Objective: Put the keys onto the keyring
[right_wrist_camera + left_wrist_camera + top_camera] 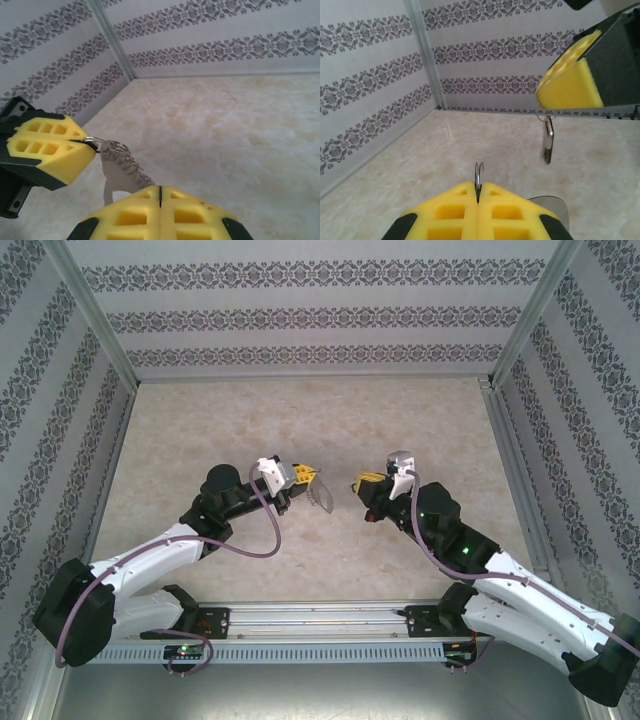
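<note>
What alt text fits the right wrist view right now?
A flat grey keyring with a fine chain along one edge appears to hang from a thin wire pinched in the left fingers at left, just beyond the shut right fingers at the bottom. Behind lie a beige table and patterned walls.
</note>
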`<control>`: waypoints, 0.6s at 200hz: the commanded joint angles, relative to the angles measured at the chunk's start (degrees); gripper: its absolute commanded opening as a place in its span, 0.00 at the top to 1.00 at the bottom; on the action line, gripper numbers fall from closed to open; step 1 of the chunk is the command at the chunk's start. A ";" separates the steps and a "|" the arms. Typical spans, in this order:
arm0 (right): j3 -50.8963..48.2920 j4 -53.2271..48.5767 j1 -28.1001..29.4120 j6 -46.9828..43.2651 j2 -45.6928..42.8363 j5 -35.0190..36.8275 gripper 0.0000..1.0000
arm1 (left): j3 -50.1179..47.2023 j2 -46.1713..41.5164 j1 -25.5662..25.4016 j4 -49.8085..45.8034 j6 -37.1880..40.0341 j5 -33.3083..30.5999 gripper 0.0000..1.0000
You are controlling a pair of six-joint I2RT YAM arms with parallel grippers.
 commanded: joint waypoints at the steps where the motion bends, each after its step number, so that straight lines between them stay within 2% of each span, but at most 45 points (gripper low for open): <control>1: -0.38 6.02 -0.40 -2.83 0.77 -4.76 1.00 | 2.72 -0.30 -0.94 -0.47 -2.07 3.51 1.00; 120: 1.22 11.87 -0.36 -2.00 6.34 -11.16 1.00 | 5.66 -0.23 -3.78 -6.28 -2.04 5.87 1.00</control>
